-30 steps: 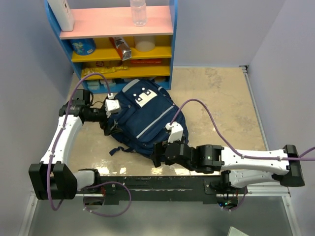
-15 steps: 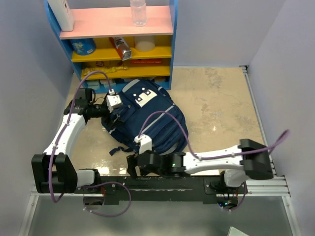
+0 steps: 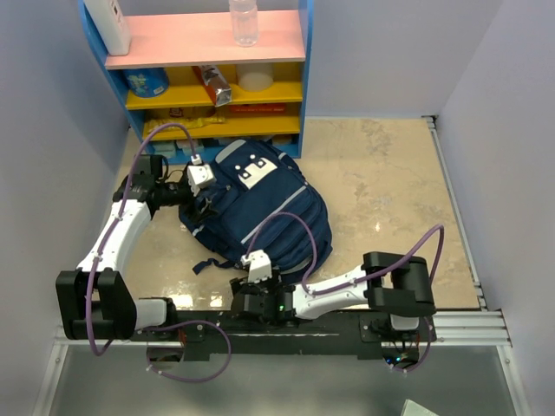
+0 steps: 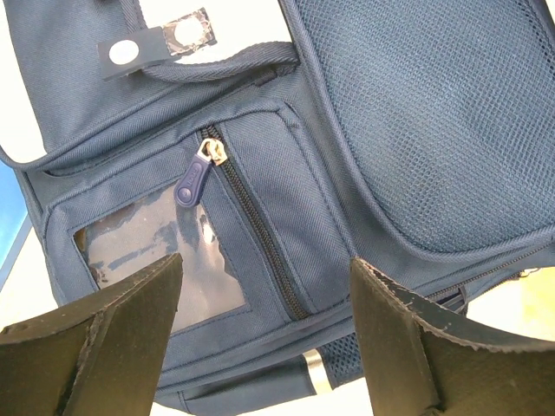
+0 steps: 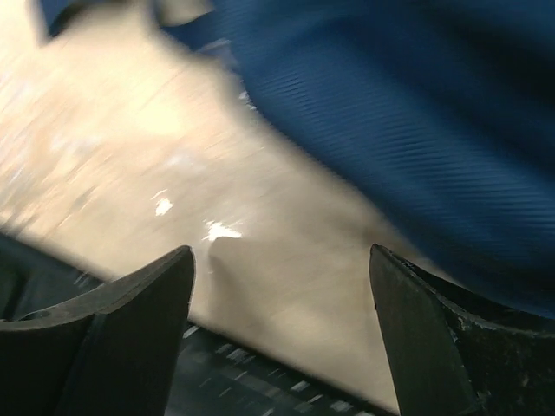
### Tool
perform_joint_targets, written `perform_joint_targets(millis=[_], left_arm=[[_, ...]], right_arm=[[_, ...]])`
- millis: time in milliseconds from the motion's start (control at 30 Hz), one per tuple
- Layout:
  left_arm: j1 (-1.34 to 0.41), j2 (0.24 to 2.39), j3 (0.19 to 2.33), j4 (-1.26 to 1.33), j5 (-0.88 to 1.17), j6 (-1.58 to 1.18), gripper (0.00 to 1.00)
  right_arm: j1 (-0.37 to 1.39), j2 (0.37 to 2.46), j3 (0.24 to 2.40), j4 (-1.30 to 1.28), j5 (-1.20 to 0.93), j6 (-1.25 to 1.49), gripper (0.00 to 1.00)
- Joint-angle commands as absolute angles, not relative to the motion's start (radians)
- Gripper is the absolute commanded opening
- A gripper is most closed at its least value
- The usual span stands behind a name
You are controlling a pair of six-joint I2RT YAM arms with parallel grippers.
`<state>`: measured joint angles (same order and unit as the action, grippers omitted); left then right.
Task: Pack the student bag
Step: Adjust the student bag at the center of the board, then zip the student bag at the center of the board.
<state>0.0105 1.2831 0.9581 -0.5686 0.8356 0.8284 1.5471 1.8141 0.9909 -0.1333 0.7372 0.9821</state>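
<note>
**Both tools gape by a navy backpack, holding nothing**

The left tool [image 4: 266,260] stands wide open, its dark, rough-edged fingers [image 4: 130,321] spread with nothing between them. Just beyond lies the student bag [image 4: 390,130]: woven navy fabric, a zip pull [image 4: 192,178], a clear window pocket [image 4: 147,251] and a mesh panel [image 4: 434,113]. The left arm reaches forward from its base and bends inward at the wrist toward the bag's side. The right tool [image 5: 280,251] is likewise parted and empty, low over the glossy beige surface [image 5: 260,225], with the bag's blurred blue fabric [image 5: 416,130] just ahead of it. The right arm folds back along the near edge, its elbow raised.
</note>
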Motion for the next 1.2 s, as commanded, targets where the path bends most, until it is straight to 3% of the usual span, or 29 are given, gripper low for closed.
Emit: perform_joint_targets(millis=[0,333,1167], left_arm=[[0.011,1.270,0.982,-0.575,0.858,0.851,0.81],[0.017,1.281,0.980,-0.589,0.868,0.861,0.80],[0.017,1.282,1.003,-0.627,0.879,0.867,0.79]], right_arm=[[1.448,1.708,0.914,-0.146,0.942,1.143,0.83],[1.249,1.298,0.598,-0.031,0.917,1.043,0.78],[1.278,1.528,0.646,0.193,0.937,0.813,0.65]])
